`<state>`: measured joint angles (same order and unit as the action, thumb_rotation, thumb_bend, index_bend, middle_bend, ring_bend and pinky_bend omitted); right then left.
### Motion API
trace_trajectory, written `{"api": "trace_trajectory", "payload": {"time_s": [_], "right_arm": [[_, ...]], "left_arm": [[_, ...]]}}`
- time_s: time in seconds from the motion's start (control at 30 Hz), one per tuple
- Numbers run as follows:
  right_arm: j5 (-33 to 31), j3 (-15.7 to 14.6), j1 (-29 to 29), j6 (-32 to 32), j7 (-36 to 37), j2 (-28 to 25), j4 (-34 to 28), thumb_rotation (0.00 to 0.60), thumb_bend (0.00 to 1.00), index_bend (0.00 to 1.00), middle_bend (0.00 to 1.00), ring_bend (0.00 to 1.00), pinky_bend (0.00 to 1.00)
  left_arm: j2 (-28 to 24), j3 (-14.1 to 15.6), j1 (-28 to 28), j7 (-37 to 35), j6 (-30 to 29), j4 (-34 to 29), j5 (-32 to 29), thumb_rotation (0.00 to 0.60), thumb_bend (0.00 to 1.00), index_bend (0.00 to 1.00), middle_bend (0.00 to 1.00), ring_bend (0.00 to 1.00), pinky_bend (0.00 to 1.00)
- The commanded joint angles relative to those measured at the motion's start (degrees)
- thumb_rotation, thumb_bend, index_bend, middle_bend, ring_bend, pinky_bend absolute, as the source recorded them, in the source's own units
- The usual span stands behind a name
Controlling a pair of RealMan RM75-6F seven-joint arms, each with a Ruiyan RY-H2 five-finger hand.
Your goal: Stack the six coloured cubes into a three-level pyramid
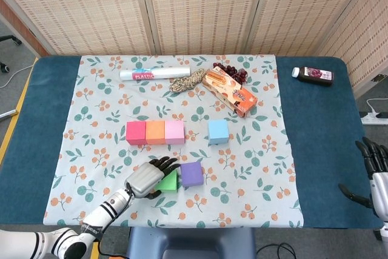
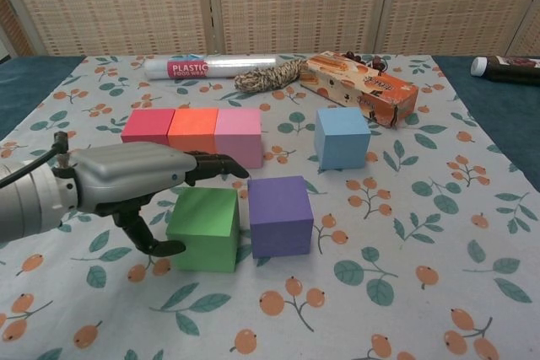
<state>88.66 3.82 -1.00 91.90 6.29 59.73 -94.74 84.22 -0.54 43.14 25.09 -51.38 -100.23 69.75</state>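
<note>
Currently the left hand [image 2: 126,179] is seen at the green cube [image 2: 204,228], its fingers [image 2: 215,166] spread over the cube's top and thumb low at its outer side; a firm grasp cannot be confirmed. The purple cube [image 2: 281,215] sits just beside the green one. Behind it, the red cube [image 1: 136,132], orange cube [image 1: 155,131] and pink cube [image 1: 174,131] are lined up touching; the blue cube [image 1: 218,131] stands apart. The right hand [image 1: 374,171] is held off the surface's [image 1: 321,137] edge, fingers released.

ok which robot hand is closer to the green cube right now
Left. The left robot hand is right at the green cube, fingers spread over and beside it. The right robot hand hangs off the table's far right edge.
</note>
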Motion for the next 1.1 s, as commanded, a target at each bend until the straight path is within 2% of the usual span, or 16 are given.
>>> {"api": "trace_trajectory", "payload": {"time_s": [0.03,0.23,0.37,0.6,0.8,0.93,1.1], "right_arm": [[0.0,0.0,0.0,0.1,0.0,0.0,0.0,0.600,0.00,0.00,0.00,0.00,0.00],[-0.1,0.0,-0.1,0.1,0.0,0.0,0.0,0.600,0.00,0.00,0.00,0.00,0.00],[-0.1,0.0,-0.2,0.2,0.0,-0.1,-0.1,0.600,0.00,0.00,0.00,0.00,0.00],[0.2,0.0,-0.1,0.3,-0.5,0.0,-0.4,0.600,0.00,0.00,0.00,0.00,0.00],[0.8,0.0,0.0,0.4,-1.1,0.0,-1.0,0.600,0.00,0.00,0.00,0.00,0.00],[1.0,-0.2,0.1,0.4,-1.7,0.0,-1.6,0.600,0.00,0.00,0.00,0.00,0.00],[1.4,-0.2,0.1,0.5,-2.8,0.1,-2.4,0.600,0.00,0.00,0.00,0.00,0.00]], "left_arm": [[0.3,-0.1,-0.1,-0.8,0.0,0.1,0.0,0.600,0.32,0.10,0.14,0.22,0.29],[1.1,-0.6,-0.9,-3.4,-1.4,1.1,1.4,0.600,0.31,0.23,0.29,0.38,0.38],[0.7,-0.6,-1.3,-4.8,-1.9,1.2,2.3,0.600,0.30,0.26,0.33,0.42,0.41],[-6.2,-1.6,-2.9,-8.5,-5.7,-1.2,6.5,0.600,0.31,0.27,0.36,0.42,0.41],[-13.2,-4.8,-3.3,-13.5,-8.0,-1.6,7.7,0.600,0.30,0.27,0.36,0.41,0.40],[-16.4,-7.0,-1.6,-19.5,-5.3,0.8,8.3,0.600,0.32,0.28,0.34,0.39,0.34],[-18.5,-8.5,1.4,-25.9,-0.9,5.2,9.9,0.600,0.32,0.27,0.32,0.37,0.35]]}}
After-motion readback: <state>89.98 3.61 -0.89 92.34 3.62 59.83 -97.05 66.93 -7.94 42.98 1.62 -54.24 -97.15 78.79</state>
